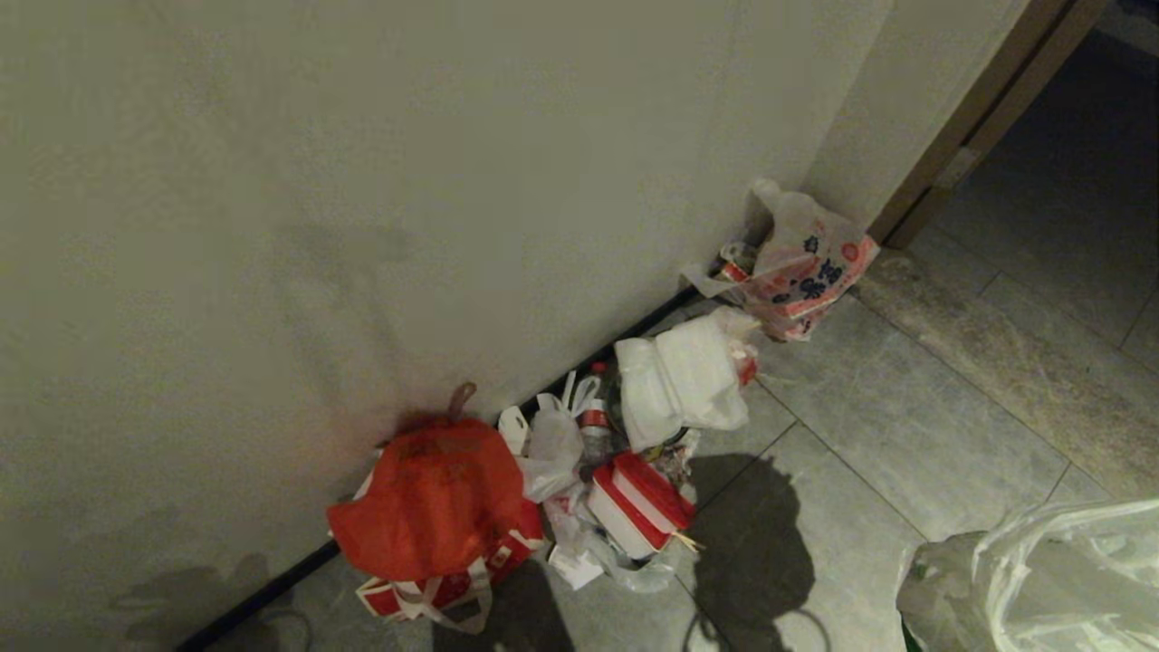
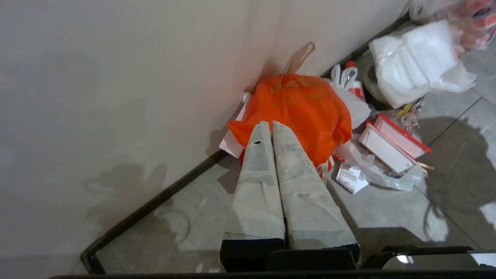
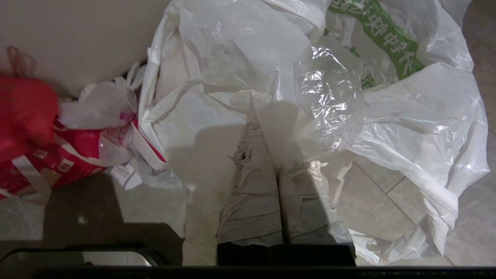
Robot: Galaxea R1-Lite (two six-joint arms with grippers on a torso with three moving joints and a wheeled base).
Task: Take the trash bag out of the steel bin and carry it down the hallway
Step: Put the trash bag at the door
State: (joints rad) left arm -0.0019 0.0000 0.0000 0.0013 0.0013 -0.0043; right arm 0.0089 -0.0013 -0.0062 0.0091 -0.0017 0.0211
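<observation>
The trash bag (image 3: pixel 348 116) bears green Chinese characters; no text elsewhere can be read.

Dim, warm indoor light falls from behind the camera, throwing dark rounded shadows onto the grey floor tiles (image 1: pixel 842 435) and faint ones on the beige wall (image 1: pixel 362 181). Glare glints off the crinkled trash bag (image 3: pixel 329 89). The doorway (image 1: pixel 1077 136) lies in darkness; the wrist views' far corners look soft.

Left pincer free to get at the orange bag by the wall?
Probably yes. The left pincer is shut and empty, pointing at the orange bag, with nothing between them. The right pincer is shut on the trash bag.
</observation>
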